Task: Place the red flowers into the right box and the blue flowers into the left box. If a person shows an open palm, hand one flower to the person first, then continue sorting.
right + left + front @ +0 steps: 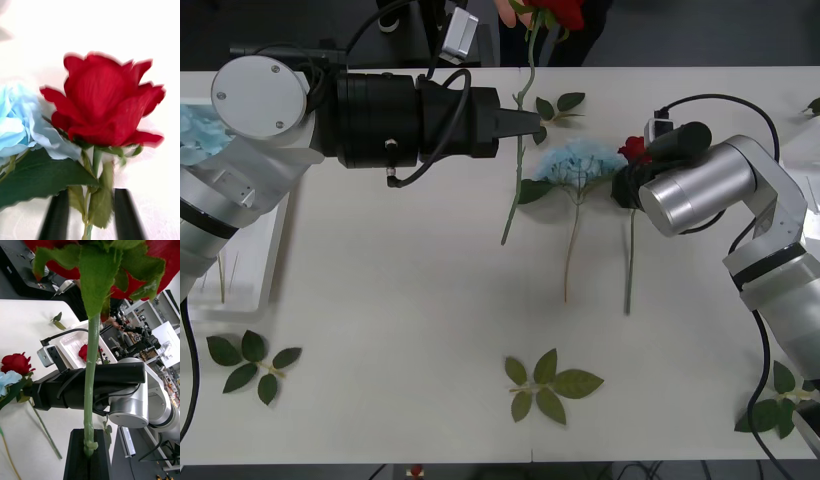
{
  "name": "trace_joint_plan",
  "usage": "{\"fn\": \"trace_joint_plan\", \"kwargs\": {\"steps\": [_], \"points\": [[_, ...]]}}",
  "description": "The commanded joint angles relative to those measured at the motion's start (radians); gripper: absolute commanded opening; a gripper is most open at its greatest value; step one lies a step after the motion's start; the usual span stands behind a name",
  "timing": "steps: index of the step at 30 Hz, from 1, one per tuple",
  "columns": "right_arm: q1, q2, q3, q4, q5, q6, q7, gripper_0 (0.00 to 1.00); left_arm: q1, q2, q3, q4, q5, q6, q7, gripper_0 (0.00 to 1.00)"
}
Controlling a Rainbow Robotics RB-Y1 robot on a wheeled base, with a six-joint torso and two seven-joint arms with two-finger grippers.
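Note:
My left gripper [532, 122] reaches over the table's far middle, shut on the stem of a red rose [563, 12] held upright. Its bloom is at the far edge beside a person's hand [505, 12]; whether the hand touches it I cannot tell. The left wrist view shows the black fingers [80, 457] clamped on that stem [90, 390]. A second red rose [635, 150] and a blue flower [580, 160] lie side by side on the table. My right gripper [92, 217] is open, its fingers [56, 217] astride the rose [105, 105] stem just below the bloom.
The left box [265, 255] at the left edge holds a blue flower [200, 135]. The right box [71, 343] has a red rose in it. Green leaf sprigs [548, 385] lie near the front edge, at left [250, 360] and right [775, 405].

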State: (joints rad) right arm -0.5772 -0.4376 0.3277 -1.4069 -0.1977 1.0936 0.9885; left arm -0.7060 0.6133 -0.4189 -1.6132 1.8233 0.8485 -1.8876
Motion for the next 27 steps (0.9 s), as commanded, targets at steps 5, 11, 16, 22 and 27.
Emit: {"fn": "trace_joint_plan", "kwargs": {"steps": [5, 11, 16, 22, 27], "points": [[-0.015, 0.010, -0.004, 0.003, -0.025, -0.024, -0.016, 0.60, -0.013, -0.009, 0.019, 0.003, 0.007, -0.008, -0.044, 0.00], [-0.010, -0.006, -0.085, -0.185, -0.147, 0.203, -0.001, 0.63, -0.013, -0.009, 0.019, 0.003, 0.007, -0.008, -0.045, 0.00], [-0.009, -0.016, -0.202, -0.337, -0.295, 0.402, 0.067, 0.63, -0.013, -0.009, 0.019, 0.003, 0.007, -0.008, -0.045, 0.00], [-0.006, -0.013, -0.380, -0.412, -0.520, 0.539, 0.203, 0.64, -0.012, -0.009, 0.020, 0.003, 0.007, -0.008, -0.044, 0.00], [0.017, -0.012, -0.484, -0.406, -0.681, 0.545, 0.292, 0.64, -0.013, -0.009, 0.020, 0.003, 0.007, -0.008, -0.044, 0.00]]}}
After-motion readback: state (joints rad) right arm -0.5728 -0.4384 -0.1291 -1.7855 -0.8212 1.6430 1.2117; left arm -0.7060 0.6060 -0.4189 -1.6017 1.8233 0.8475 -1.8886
